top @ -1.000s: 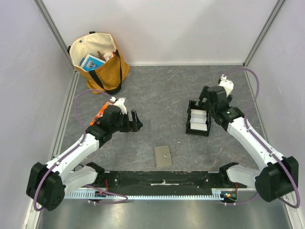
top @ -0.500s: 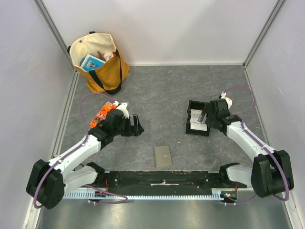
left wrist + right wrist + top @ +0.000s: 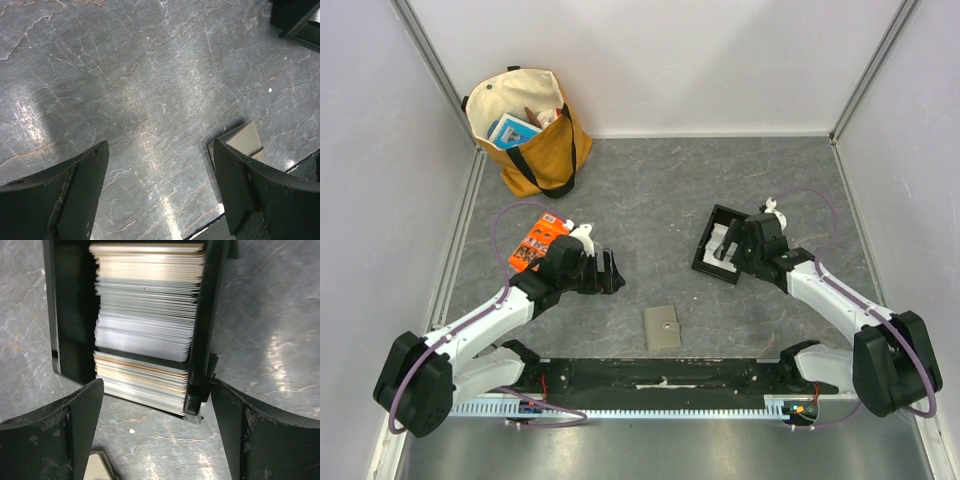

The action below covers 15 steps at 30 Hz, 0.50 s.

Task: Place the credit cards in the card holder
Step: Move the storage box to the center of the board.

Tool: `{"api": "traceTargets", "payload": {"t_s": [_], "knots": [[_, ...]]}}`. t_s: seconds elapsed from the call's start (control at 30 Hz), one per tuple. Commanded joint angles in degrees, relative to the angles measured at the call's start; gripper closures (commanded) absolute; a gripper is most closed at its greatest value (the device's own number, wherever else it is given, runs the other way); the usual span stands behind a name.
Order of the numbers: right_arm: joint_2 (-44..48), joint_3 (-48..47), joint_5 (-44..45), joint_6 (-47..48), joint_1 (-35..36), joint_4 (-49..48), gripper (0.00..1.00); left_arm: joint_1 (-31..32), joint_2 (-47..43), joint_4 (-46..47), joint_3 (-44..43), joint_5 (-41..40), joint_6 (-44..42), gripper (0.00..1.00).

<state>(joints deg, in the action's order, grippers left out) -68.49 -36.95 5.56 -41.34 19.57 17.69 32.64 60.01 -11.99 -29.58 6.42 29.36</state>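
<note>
The credit cards stand packed on edge in a black open tray; white, pale grey and tan edges show. In the top view the tray lies right of centre with the cards partly under my right arm. My right gripper hangs open just above the tray's near end, nothing between its fingers. The olive-grey card holder lies shut on the table near the front edge. My left gripper is open over bare table, the card holder just beyond its right finger.
An orange printed packet lies behind my left arm. A tan tote bag with things inside stands at the back left corner. Grey walls close in the table on three sides. The black base rail runs along the near edge.
My right arm has swung nearer and lower over the tray, which now lies turned a little. My left gripper has moved nearer, uncovering the orange packet. Both stay open.
</note>
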Motion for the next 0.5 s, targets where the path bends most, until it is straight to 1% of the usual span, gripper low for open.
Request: {"api": "traceTargets", "payload": {"t_s": [0.0, 0.17, 0.23, 0.33, 0.37, 0.43, 0.47], "knots": [[-2.0, -2.2, -2.1, -3.0, 2.3, -5.5, 0.05, 0.4, -0.9, 1.7, 0.1, 0.6, 1.8, 0.1], [-1.1, -3.8, -5.4, 0.7, 4.0, -4.8, 0.05, 0.4, -2.3, 1.1, 0.6, 0.7, 2.4, 0.1], [1.2, -4.5, -5.3, 3.1, 3.9, -1.3, 0.04, 0.4, -2.8, 0.6, 0.6, 0.8, 2.4, 0.11], [8.3, -5.1, 1.3, 5.7, 4.1, 7.4, 0.03, 0.8, -3.7, 0.4, 1.5, 0.9, 2.8, 0.12], [15.2, -4.6, 4.8, 7.8, 4.0, 12.7, 0.04, 1.5, -3.9, 0.4, 2.1, 2.0, 3.1, 0.15], [19.7, -3.3, 2.9, 9.2, 4.2, 14.2, 0.07, 2.7, -3.6, 0.3, 2.2, 2.8, 3.2, 0.18], [21.5, -2.4, 0.4, 9.3, 4.1, 14.3, 0.09, 3.5, -3.3, 0.2, 2.4, 3.1, 3.4, 0.19]]}}
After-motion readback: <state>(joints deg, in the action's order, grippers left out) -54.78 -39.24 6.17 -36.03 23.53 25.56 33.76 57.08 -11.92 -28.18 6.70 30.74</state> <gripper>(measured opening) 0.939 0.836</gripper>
